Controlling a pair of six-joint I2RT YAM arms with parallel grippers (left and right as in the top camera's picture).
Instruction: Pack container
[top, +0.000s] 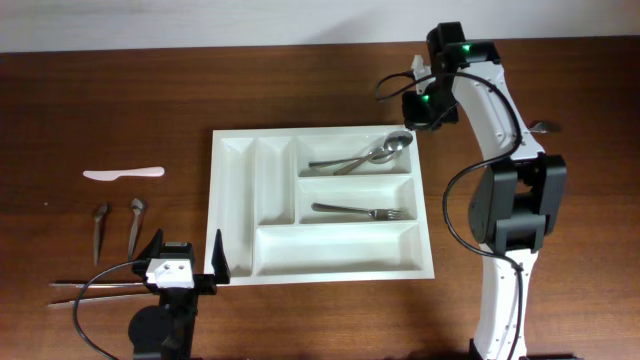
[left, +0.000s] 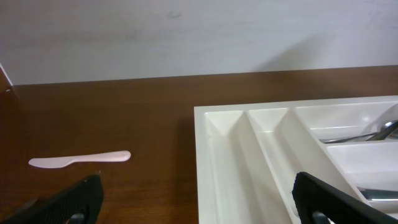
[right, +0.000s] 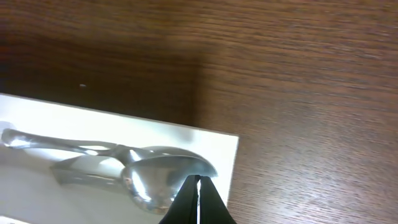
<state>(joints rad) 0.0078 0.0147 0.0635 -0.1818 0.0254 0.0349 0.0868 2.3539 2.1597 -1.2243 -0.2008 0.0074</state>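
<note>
Right gripper (right: 198, 186) closed above a partly cropped spoon (right: 163, 177); left gripper (left: 198, 193) wide open, largely cropped.

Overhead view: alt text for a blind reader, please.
A white container on a table holds spoons and a fork. The shut right gripper hovers by the spoons; the open left gripper sits at the container's lower-left corner.

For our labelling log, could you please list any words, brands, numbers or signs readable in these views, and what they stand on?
None: the tray, spoons, fork, white knife and table bear no readable text.
</note>
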